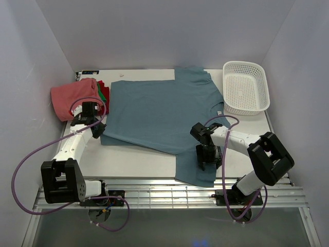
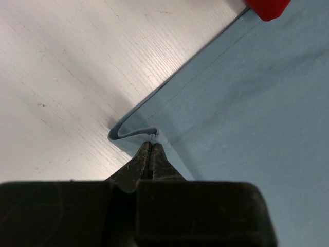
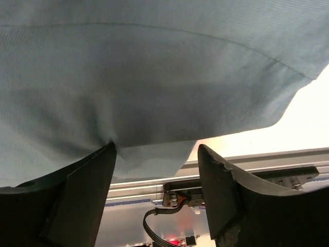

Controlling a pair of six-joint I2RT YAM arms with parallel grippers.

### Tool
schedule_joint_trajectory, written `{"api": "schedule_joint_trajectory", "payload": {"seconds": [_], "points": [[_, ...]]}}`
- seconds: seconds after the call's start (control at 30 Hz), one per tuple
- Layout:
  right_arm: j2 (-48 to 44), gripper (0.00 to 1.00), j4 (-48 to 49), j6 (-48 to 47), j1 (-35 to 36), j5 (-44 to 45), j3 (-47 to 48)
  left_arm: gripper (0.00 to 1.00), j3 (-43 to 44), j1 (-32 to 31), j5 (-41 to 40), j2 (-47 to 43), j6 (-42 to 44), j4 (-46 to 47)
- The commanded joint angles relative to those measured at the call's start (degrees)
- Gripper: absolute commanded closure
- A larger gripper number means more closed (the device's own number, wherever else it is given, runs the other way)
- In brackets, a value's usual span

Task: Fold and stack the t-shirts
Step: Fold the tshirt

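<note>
At the left hem: the left gripper [image 2: 152, 150] is pressed together on a small fold of the teal shirt's [image 1: 154, 110] edge. This pinch should be held firm so that the hem [image 2: 175, 95] is not lost when lifted.
Right gripper [image 3: 157, 148]: the jaws are spread at the near sleeve [image 1: 195, 170], with cloth draped across the gap and nothing clamped. They should be closed on the sleeve before any lift.
Fold: both holds are best raised together and carried across evenly, so that edges are matched.
Shirt place: it is spread mid-table [image 1: 139, 159], between the stack [image 1: 77, 95] and the basket [image 1: 247, 87].
Shirt look: dusty teal, short-sleeved, soft, mostly flat, with a stitched hem.
</note>
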Motion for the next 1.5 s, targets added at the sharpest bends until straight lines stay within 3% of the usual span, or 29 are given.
{"api": "schedule_joint_trajectory", "payload": {"seconds": [0.0,0.3,0.33,0.67,0.93,1.17,1.47], "points": [[1.37,0.32,2.67,1.88,1.28,-2.18,-2.48,1.00,1.02,0.88,0.00,-1.68,1.44,0.83],[4.10,0.53,6.90,2.76,3.03,-3.94,-6.17,1.00,2.60,3.25,1.14,-2.30,2.58,0.39],[4.10,0.60,6.99,2.85,3.30,-3.94,-6.52,1.00,2.69,3.52,1.31,-2.39,2.58,0.30],[2.70,0.92,8.40,4.60,4.61,-3.25,-8.73,1.00,2.25,4.84,2.55,-2.12,2.67,0.47],[-4.69,0.92,-2.93,5.84,4.62,5.72,3.46,1.00,1.38,4.92,4.48,-1.16,3.63,1.44],[2.24,0.92,-6.37,1.54,2.33,12.13,14.10,1.00,0.67,4.84,7.38,0.86,4.95,3.02],[8.40,0.92,-3.83,-4.52,-2.93,17.07,23.00,1.00,-0.21,4.84,10.46,0.69,9.08,9.79]]}}
